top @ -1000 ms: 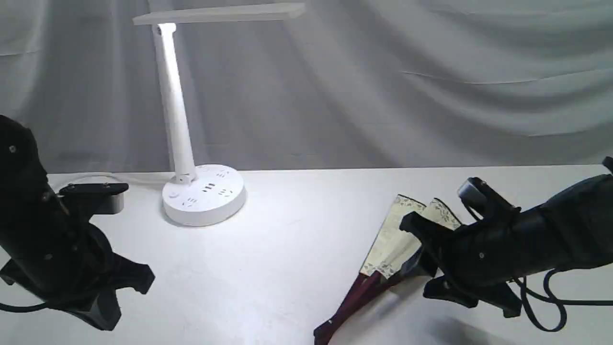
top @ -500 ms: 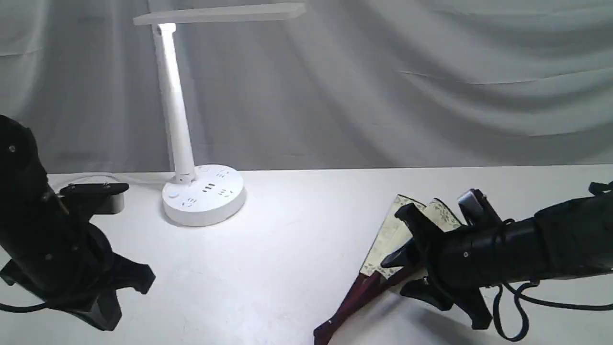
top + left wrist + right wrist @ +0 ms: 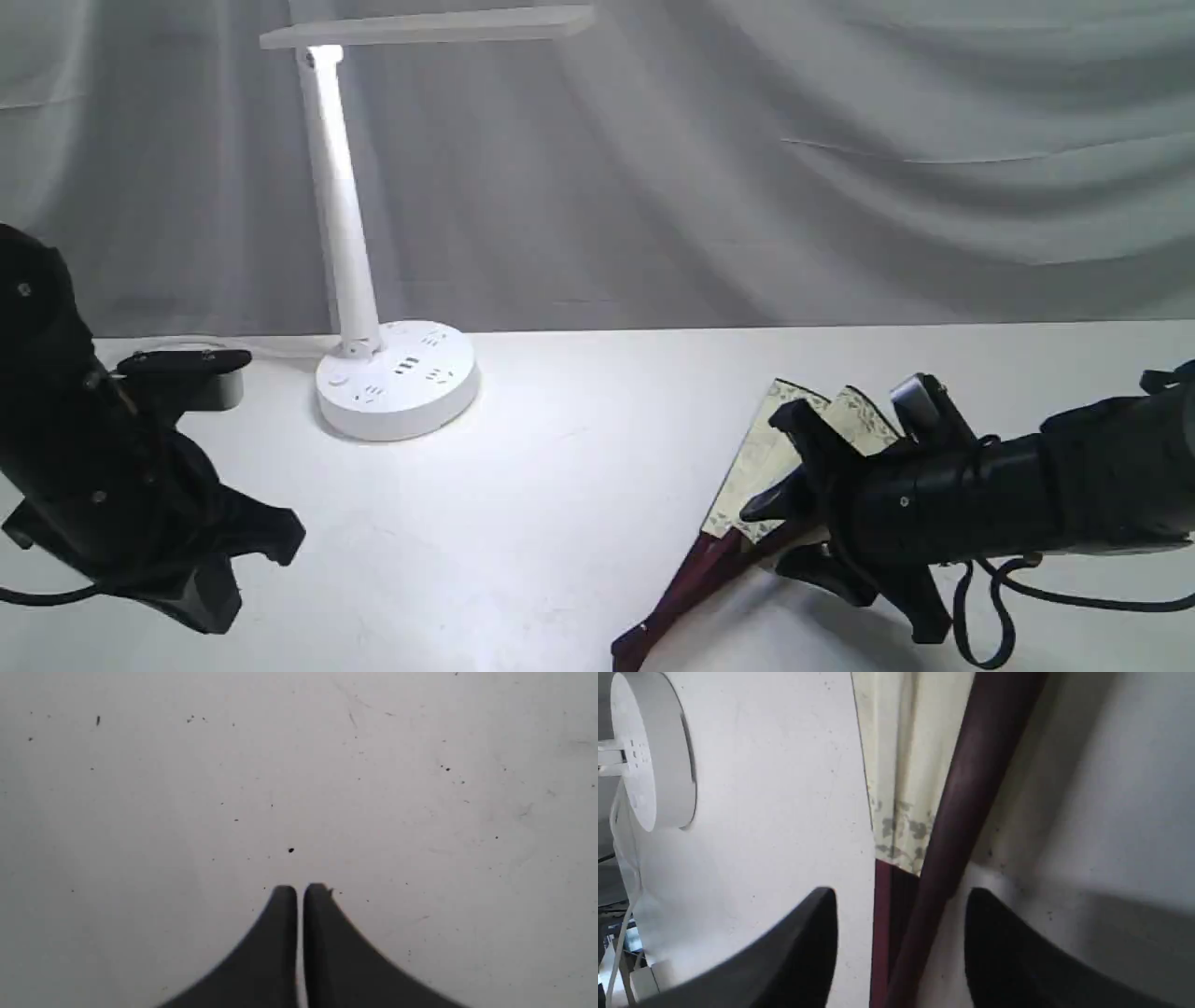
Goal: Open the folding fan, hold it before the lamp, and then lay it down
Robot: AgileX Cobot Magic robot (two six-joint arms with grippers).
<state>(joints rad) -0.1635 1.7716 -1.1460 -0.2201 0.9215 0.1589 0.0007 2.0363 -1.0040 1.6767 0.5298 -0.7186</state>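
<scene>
Lying barely spread, cream-leafed folding fan (image 3: pixel 761 455).

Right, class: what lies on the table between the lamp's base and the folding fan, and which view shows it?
Nothing: only bare white table runs from the lamp base to the folding fan, shown in the exterior and right wrist views.

No writing can be read: the folding fan (image 3: pixel 758 457) shows only floral border, and the lamp (image 3: pixel 341 233) base marks are too small.
</scene>
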